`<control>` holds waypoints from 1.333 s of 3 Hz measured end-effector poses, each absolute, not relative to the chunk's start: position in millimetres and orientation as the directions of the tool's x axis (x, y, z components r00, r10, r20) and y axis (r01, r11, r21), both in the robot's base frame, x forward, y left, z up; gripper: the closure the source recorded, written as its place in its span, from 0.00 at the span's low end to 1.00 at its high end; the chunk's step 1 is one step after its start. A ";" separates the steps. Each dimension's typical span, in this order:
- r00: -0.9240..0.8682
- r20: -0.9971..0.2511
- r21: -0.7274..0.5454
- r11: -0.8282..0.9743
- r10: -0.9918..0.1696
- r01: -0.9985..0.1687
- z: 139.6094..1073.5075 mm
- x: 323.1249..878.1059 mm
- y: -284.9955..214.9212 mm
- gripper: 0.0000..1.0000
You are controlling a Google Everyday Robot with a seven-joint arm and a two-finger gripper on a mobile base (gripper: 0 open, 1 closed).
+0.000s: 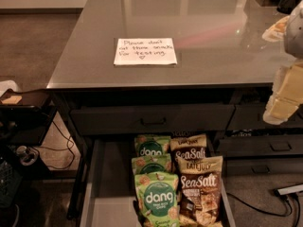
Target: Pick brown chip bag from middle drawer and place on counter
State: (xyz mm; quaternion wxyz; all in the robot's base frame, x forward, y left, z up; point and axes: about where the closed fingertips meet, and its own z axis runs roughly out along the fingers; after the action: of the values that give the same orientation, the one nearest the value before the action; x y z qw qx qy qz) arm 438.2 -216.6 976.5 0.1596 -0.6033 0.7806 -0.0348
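Dark-grey middle drawer (102,188), open: green "dang" snack bags (156,197) lie left of, and touching, the glossy dark-brown chip bag (200,193). Cream end effector (283,103) hangs far right, at the glossy grey surface's (213,41) edge; it is open.

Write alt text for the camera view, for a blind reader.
An open middle drawer under a glossy grey counter holds green dang bags beside brown chip bags. The robot's gripper hangs at the picture's right edge near the counter's front edge, well away from the bags. A handwritten note lies on the counter.
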 end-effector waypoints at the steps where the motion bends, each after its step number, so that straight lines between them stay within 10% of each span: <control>1: -0.221 -0.207 -0.247 0.270 -0.953 -0.931 976.4 438.2 -216.5 0.00; 4: -0.159 -0.432 -0.198 0.265 -0.888 -0.944 854.9 429.0 -192.9 0.00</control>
State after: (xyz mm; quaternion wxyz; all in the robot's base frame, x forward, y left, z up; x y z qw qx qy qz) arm 429.0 -192.9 854.9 0.2376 -0.6032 0.7591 0.0587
